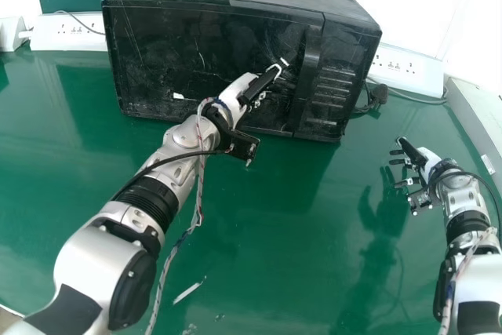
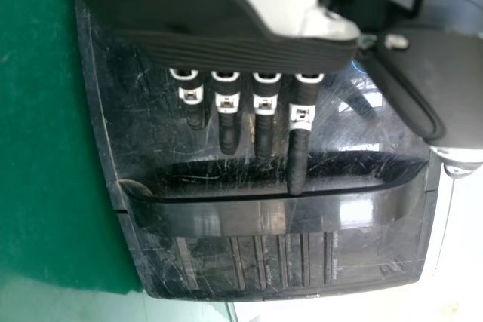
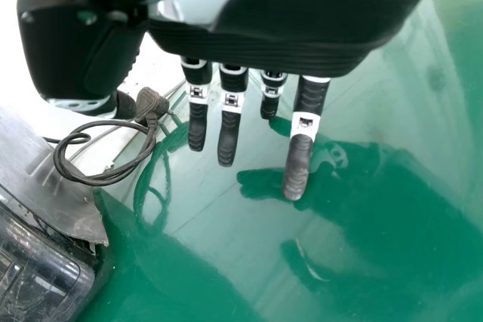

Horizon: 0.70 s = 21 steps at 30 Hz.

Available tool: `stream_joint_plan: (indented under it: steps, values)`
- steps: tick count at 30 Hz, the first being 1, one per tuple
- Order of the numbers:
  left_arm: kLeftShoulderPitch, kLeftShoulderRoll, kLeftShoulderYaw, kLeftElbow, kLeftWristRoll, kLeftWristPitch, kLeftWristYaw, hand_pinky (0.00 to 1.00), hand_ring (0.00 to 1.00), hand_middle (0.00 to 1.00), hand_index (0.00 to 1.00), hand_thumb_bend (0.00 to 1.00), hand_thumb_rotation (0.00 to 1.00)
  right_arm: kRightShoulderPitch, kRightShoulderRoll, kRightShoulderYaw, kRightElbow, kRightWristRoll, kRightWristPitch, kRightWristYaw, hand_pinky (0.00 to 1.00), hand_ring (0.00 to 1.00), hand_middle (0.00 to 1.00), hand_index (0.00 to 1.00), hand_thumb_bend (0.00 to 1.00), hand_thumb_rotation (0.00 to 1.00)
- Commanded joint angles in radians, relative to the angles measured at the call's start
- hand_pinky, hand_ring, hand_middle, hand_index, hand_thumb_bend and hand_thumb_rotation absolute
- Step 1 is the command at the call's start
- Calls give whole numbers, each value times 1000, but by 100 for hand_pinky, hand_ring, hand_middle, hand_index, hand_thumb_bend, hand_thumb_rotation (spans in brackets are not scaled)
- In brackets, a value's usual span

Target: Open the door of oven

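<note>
The black oven (image 1: 212, 45) stands at the back of the green table, its door closed and its upright handle (image 1: 307, 76) near the right side of the front. My left hand (image 1: 255, 90) is in front of the door, just left of the handle. In the left wrist view the straight fingers of my left hand (image 2: 263, 122) point at the recess beside the handle (image 2: 264, 216); one fingertip overlaps the handle's inner edge, and contact is unclear. Over the table to the right of the oven is my right hand (image 1: 423, 161), its fingers extended and holding nothing (image 3: 229, 130).
Power strips (image 1: 70, 30) lie behind the oven on both sides. A coiled black cable with a plug (image 3: 147, 111) lies close to the oven's right side. A pale box (image 1: 478, 111) runs along the table's right edge.
</note>
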Motion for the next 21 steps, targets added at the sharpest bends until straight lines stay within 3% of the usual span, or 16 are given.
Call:
stream_joint_plan:
  steps: [1,6,10,14,21]
  values:
    - [-23,-21,-3,10,8,10,3,80,91,96,96,100,89,41,38,5,22,9,13,47,66,74,78,83,52,47]
    - [-23,-18,8,10,-2,18,8,80,90,95,97,100,88,41,38,13,23,1,14,37,60,72,77,83,52,50]
    - [-22,-11,0,10,8,17,21,77,88,94,96,100,89,35,38,19,24,1,27,48,65,73,78,82,48,55]
    - [-19,0,-2,10,12,10,21,76,88,91,97,100,90,32,38,6,24,14,39,55,68,76,81,84,49,50]
    - [-18,8,7,11,11,17,34,74,87,90,96,100,90,37,34,15,23,6,26,54,61,75,82,86,50,52]
